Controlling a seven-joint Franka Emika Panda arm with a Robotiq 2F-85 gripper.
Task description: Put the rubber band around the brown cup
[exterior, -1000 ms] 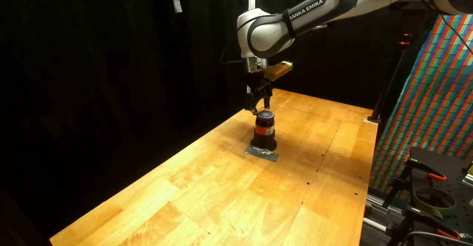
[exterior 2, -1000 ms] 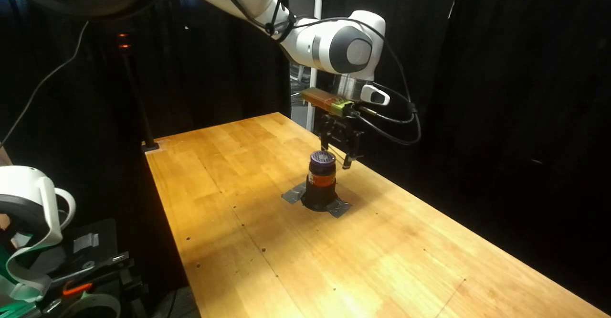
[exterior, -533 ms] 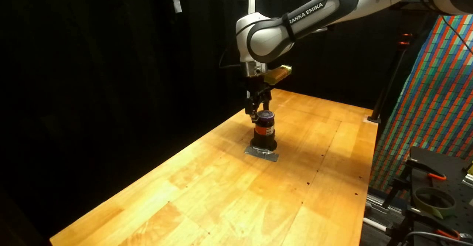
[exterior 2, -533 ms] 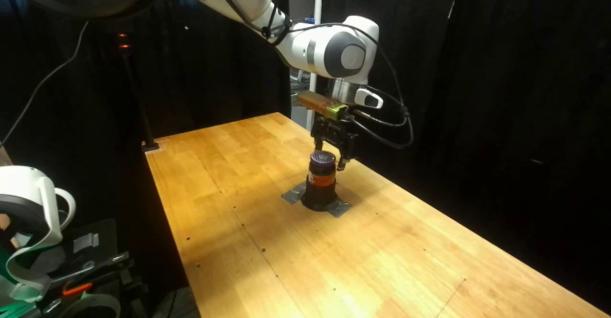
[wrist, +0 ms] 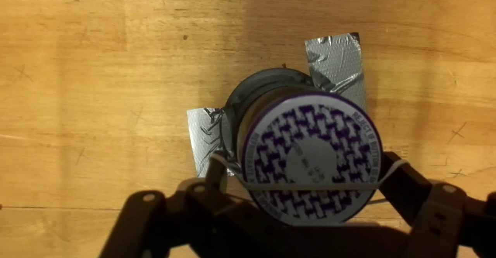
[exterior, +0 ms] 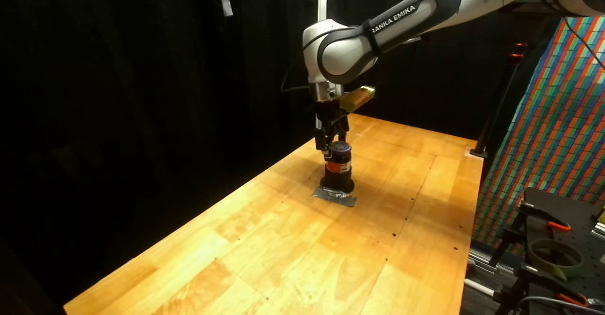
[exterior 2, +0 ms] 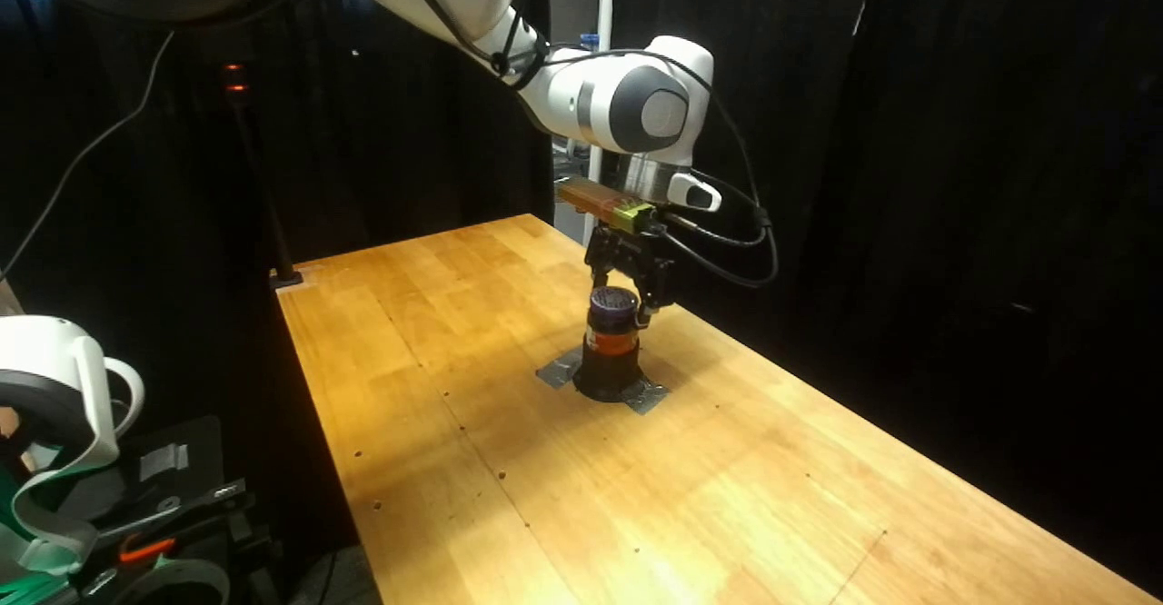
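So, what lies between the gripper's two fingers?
The rubber band: in the wrist view a strand runs from finger to finger across the patterned top of the brown cup, which also shows between them.

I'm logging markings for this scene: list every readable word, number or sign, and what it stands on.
"RANKA EMIKA": robot arm, in an exterior view.
"REJECT IF BUTTON IS": lid of the brown cup, in the wrist view.
"REFRIGERATE": same lid.
Other lid print: too small or blurred.
Side label: too small to read.

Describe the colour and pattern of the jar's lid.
The lid has a purple-on-pale, woven-looking pattern around a pale centre; it shows best in the wrist view.
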